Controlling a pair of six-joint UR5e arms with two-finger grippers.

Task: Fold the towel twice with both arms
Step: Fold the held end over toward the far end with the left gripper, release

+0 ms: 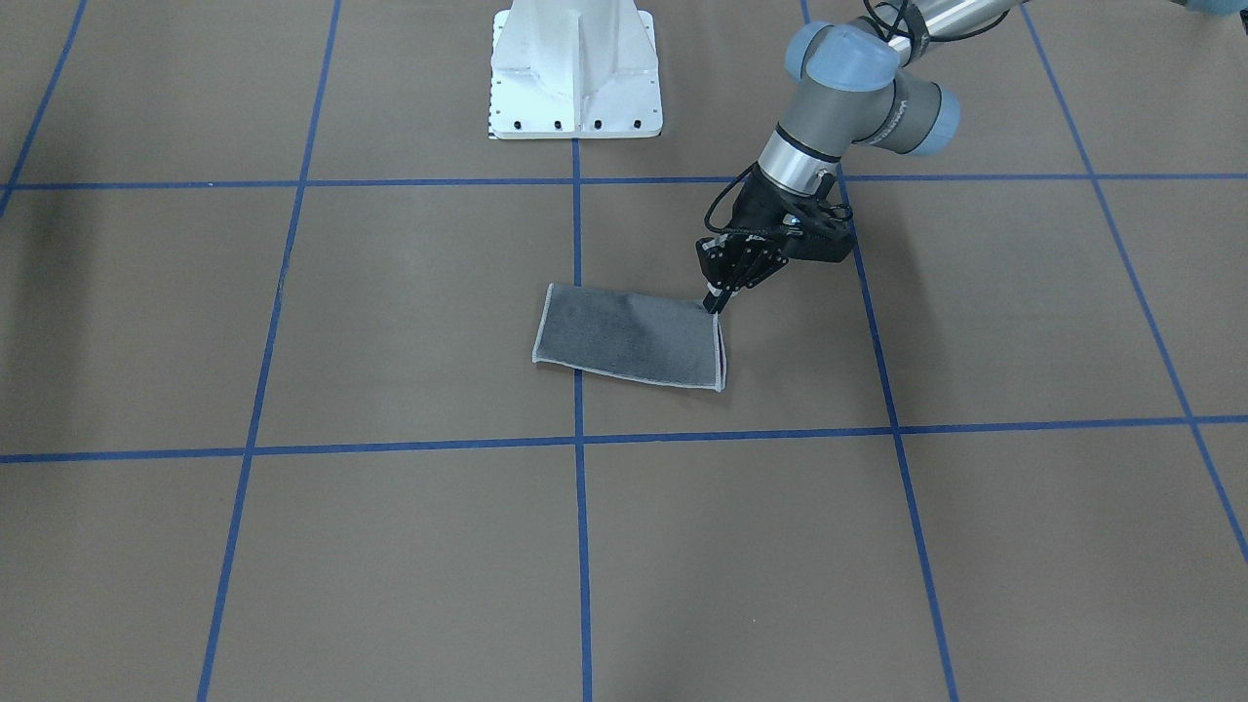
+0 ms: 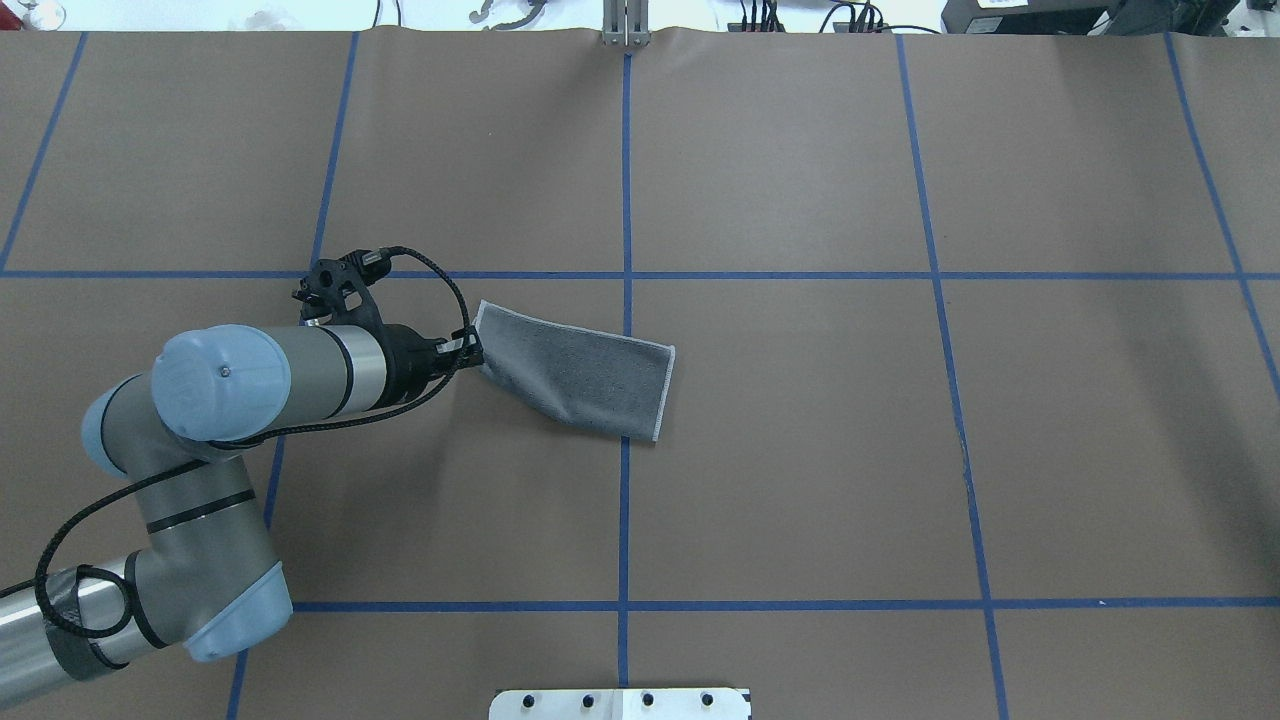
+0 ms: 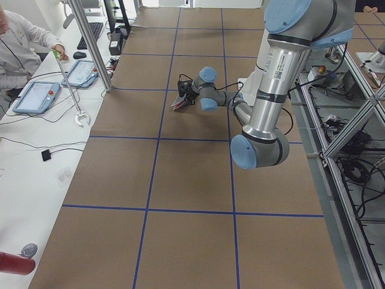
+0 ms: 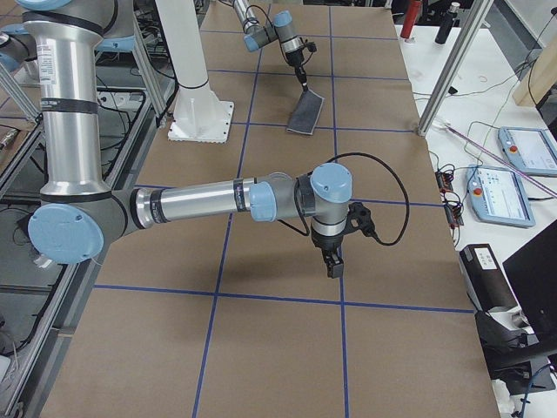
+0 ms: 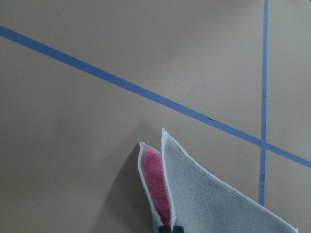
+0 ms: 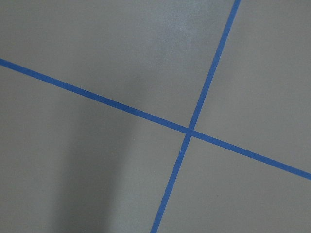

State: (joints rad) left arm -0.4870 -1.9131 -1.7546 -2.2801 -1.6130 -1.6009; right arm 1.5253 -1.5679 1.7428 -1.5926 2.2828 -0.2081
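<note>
Already folded once, the towel (image 1: 629,336) lies grey side up near the middle of the surface (image 1: 390,546), across a blue tape line (image 1: 581,487). The left tool (image 1: 717,300) is clenched on one corner, seemingly on both layers. I think it should lift low and carry this short edge onto the opposite one, edgings matched; that way looks free. The right tool (image 4: 333,261) hangs well apart; it is empty, but whether open or closed I cannot tell.

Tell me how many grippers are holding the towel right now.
1. The left gripper pinches the towel at one corner; the right gripper hangs above the table, well away from it.
</note>
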